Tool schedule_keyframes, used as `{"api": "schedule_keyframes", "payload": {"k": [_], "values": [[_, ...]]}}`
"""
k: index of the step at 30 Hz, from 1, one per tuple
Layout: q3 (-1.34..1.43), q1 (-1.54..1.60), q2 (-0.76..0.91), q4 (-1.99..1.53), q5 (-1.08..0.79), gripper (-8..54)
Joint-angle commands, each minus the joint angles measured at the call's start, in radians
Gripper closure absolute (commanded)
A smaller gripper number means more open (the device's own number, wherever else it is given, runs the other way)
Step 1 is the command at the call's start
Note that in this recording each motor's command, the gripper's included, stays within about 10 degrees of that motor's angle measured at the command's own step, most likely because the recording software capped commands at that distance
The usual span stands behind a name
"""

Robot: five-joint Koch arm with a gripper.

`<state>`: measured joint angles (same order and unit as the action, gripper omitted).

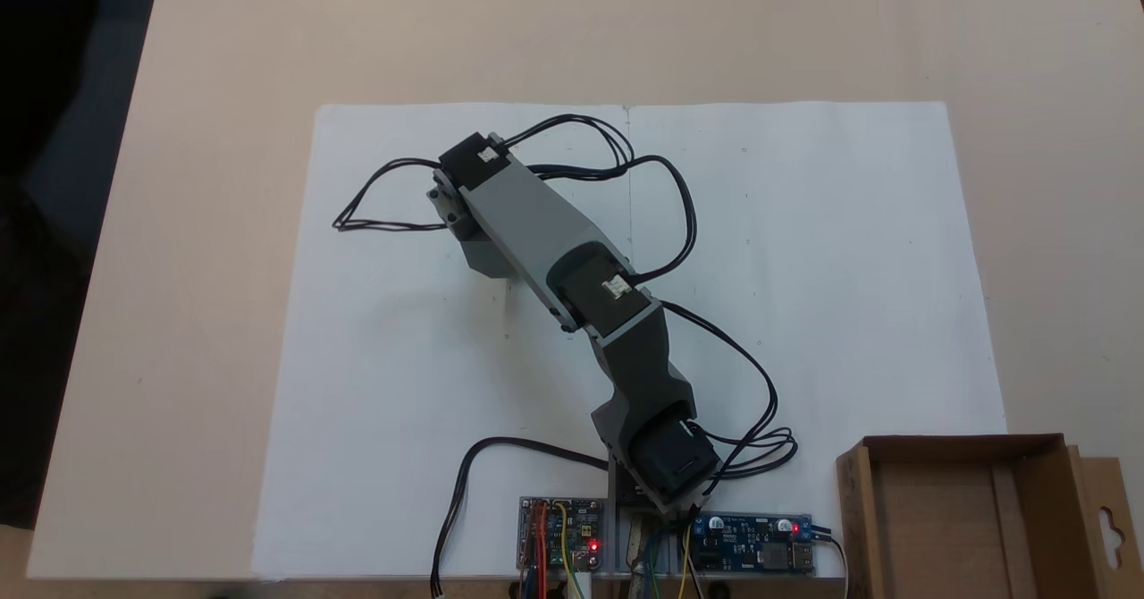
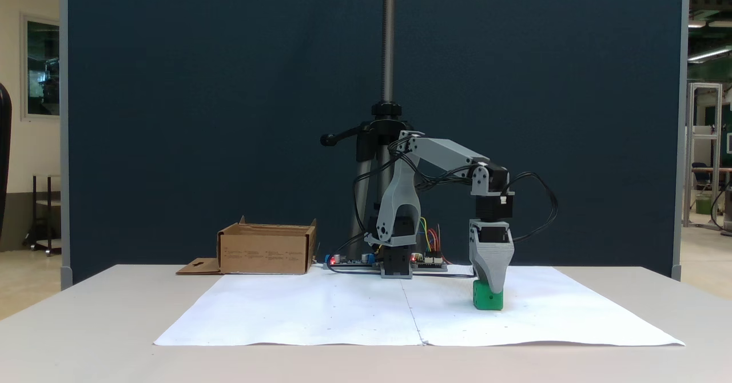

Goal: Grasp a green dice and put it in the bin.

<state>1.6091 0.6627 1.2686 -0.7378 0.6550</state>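
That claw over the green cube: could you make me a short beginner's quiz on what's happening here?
1. True or false: the dice is already in the bin.
2. What lies under the dice? A) white paper B) bare table C) cardboard
3. Where is the claw relative to the dice?

Key: 1 false, it sits on the paper, far from the bin. 2 A. 3 directly above, its tip at the dice; whether it grips cannot be told.

Bright green dice [image 2: 488, 300], brown cardboard bin [image 1: 938, 527], white paper sheet [image 1: 804, 268], grey arm [image 1: 527, 223].
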Motion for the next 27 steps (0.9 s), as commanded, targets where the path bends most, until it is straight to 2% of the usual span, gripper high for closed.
{"api": "schedule_keyframes", "payload": {"k": [1, 27], "values": [[-0.014, 0.003, 0.014, 0.035, 0.092, 4.4], [-0.012, -0.031, -0.038, 0.054, 0.091, 5.2]]}}
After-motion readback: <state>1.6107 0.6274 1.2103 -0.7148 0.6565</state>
